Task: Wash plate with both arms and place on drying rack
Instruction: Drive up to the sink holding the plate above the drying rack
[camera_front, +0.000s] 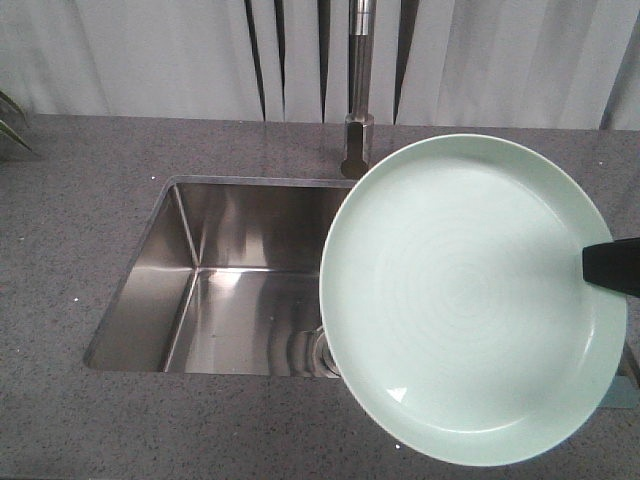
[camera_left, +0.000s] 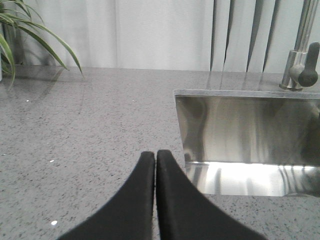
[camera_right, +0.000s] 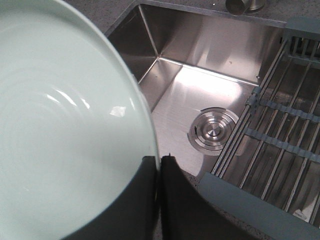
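Observation:
The pale mint-green plate (camera_front: 470, 300) is held up in the air, tilted toward the front camera, over the right part of the sink (camera_front: 230, 280). My right gripper (camera_right: 159, 162) is shut on the plate's (camera_right: 60, 125) rim, one finger on each face; one black finger (camera_front: 612, 266) shows at the plate's right edge. My left gripper (camera_left: 155, 156) is shut on nothing, low over the countertop left of the sink (camera_left: 250, 140). The drying rack (camera_right: 280, 135) lies over the sink's right side, beside and below the plate.
A steel faucet (camera_front: 358, 90) stands behind the basin, near the plate's upper rim. The drain (camera_right: 212, 130) sits in the basin floor. The grey speckled countertop (camera_front: 80, 200) surrounds the sink. A potted plant's leaves (camera_left: 30, 35) reach in at the far left.

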